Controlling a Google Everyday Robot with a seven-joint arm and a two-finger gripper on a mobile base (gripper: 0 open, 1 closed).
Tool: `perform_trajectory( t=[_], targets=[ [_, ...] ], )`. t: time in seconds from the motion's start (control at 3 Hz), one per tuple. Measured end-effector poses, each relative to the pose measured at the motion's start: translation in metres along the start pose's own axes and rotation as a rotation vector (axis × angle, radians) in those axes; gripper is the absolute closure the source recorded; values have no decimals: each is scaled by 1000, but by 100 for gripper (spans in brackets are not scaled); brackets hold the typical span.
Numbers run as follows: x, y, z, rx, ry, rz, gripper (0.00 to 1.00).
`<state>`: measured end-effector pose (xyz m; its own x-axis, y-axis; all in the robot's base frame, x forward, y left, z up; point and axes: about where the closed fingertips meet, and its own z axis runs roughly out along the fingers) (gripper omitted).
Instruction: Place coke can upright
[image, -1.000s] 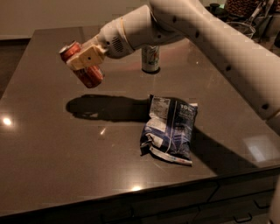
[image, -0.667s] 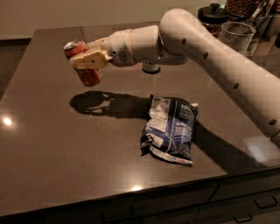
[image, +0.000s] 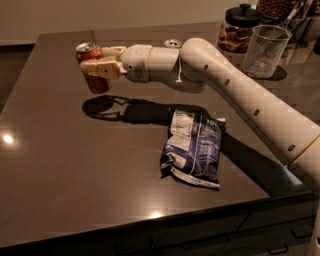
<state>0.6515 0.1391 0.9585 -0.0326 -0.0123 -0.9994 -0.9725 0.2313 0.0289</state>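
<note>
The red coke can (image: 94, 80) is held almost upright, silver top up, at the far left of the dark table (image: 60, 165). My gripper (image: 97, 60) is shut on its upper half, with one tan finger (image: 102, 68) across the front and the other behind. The can hangs a little above the table, and its shadow (image: 100, 106) lies just below it. My white arm (image: 225, 85) reaches in from the right.
A blue and white chip bag (image: 195, 147) lies flat at centre right. The silver top of another can (image: 173, 43) peeks out behind my arm. A lidded glass jar (image: 239, 29) and a clear glass cup (image: 267, 44) stand at the back right.
The can has turned from tilted to nearly upright in my grip. My arm has swung lower across the table, and the can has come down toward the surface.
</note>
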Motion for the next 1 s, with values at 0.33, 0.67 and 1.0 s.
perform_trajectory(
  t=[0.33,0.67,1.0],
  targets=[
    [8,-2,4,-3,-19,17,100],
    [14,-3,8,-5,-30,31,100],
    [18,-4,10,-3,-42,38,100]
  ],
)
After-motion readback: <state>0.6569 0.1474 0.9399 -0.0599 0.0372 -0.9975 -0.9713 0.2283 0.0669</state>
